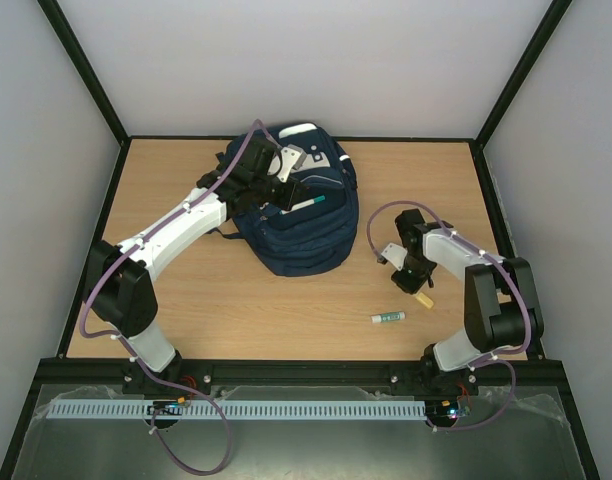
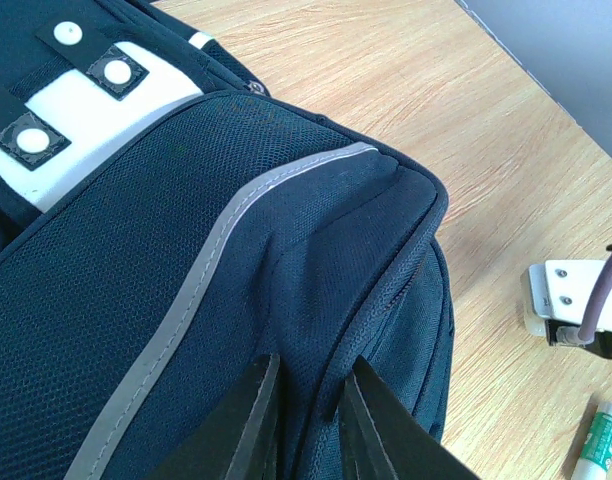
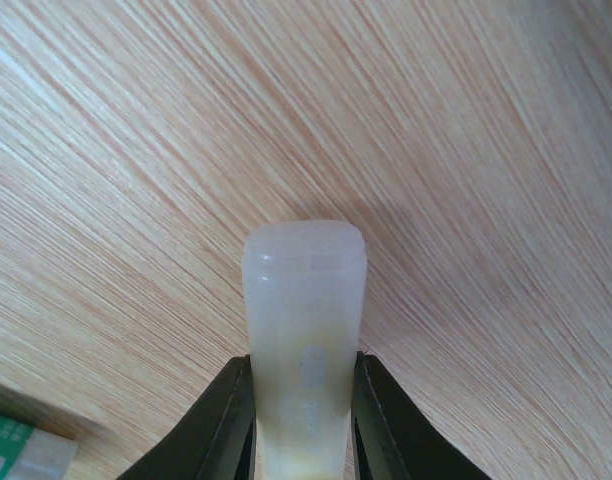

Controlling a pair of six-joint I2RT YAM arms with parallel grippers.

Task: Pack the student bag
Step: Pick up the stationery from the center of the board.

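Clutter first: a green-labelled glue stick (image 1: 388, 318) lies on the table (image 1: 186, 180) just beside the right gripper (image 3: 304, 368), which is clamped on a pale tube (image 3: 304, 285). No writing on either is readable. The bag (image 1: 296, 235) lies mid-table towards the back, its long axis running far to near with the white-patched end far. The left gripper (image 2: 308, 395) pinches a fold of its fabric near a teal pen (image 1: 308, 203).

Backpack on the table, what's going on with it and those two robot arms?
The left gripper is pinching a fold of the navy student bag, beside its open pocket where a pen pokes out. The right gripper is closed on a small pale tube on the table. A green-labelled stick lies nearby, not yet packed.
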